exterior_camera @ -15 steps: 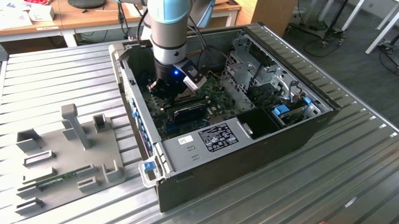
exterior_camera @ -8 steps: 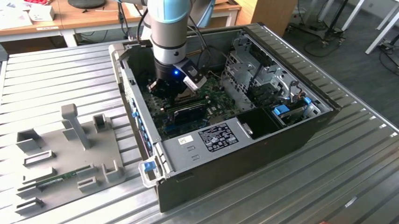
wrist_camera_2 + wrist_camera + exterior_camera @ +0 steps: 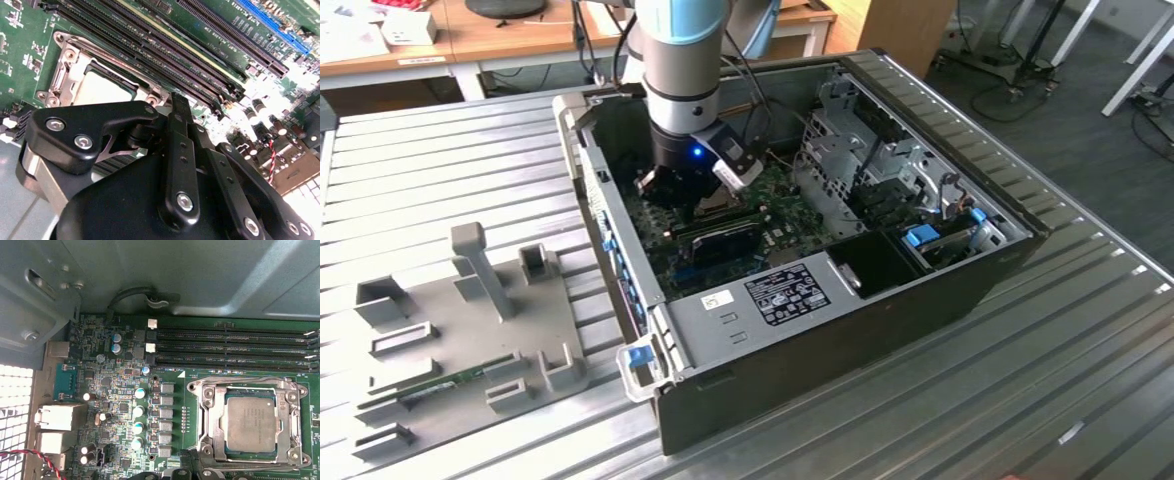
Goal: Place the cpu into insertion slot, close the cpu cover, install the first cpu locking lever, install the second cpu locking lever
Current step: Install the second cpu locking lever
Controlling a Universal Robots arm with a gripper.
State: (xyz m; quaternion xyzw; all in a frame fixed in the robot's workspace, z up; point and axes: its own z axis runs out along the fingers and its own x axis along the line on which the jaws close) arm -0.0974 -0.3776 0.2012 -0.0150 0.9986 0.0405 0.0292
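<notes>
Cpu (image 3: 251, 424) seated in the insertion slot (image 3: 209, 460), grey top showing through the window of the cpu cover (image 3: 200, 388), apparently lying flat over it. Placement done; cover probably down, so lever step in hand. Gripper (image 3: 177, 107) just beside the slot, on its memory-slots (image 3: 230, 346) side; fingers (image 3: 180, 150) drawn together, nothing visibly between. Next: fine alignment on a thin lever beside the slot.
</notes>
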